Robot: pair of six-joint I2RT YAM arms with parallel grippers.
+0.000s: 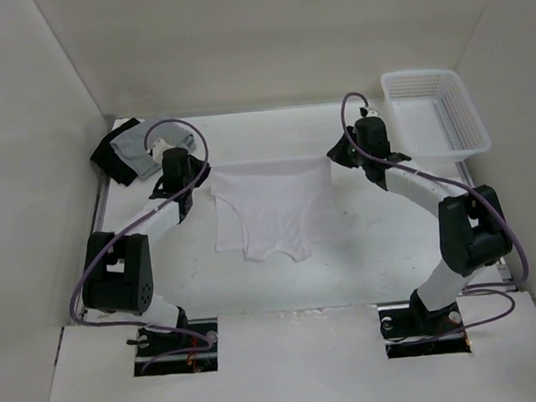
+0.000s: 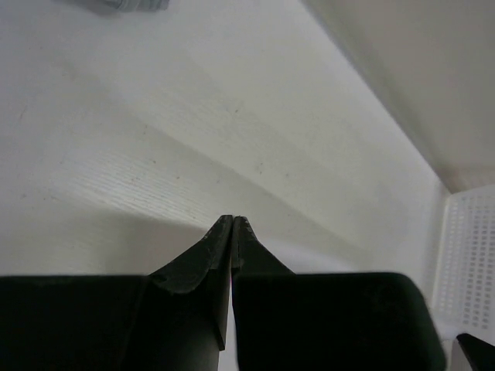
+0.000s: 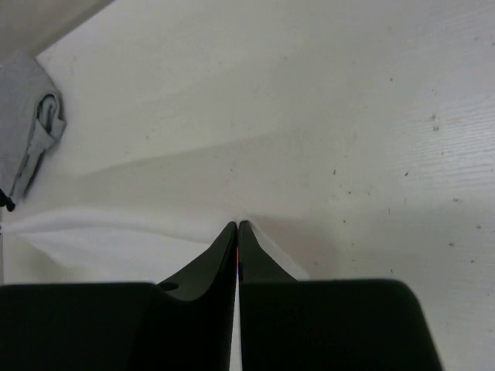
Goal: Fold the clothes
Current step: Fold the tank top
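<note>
White tank top [image 1: 269, 210] is spread at the middle of the table [image 1: 390, 238], its far edge stretched straight between the 2 grippers. At that edge's left corner the left gripper [image 2: 233, 220] is pinched closed on the fabric. The right gripper [image 3: 237, 225] is closed on the right corner. Grey and black folded garments [image 1: 126, 151] sit in the far left corner, and a white basket [image 1: 437, 111] stands far right.
</note>
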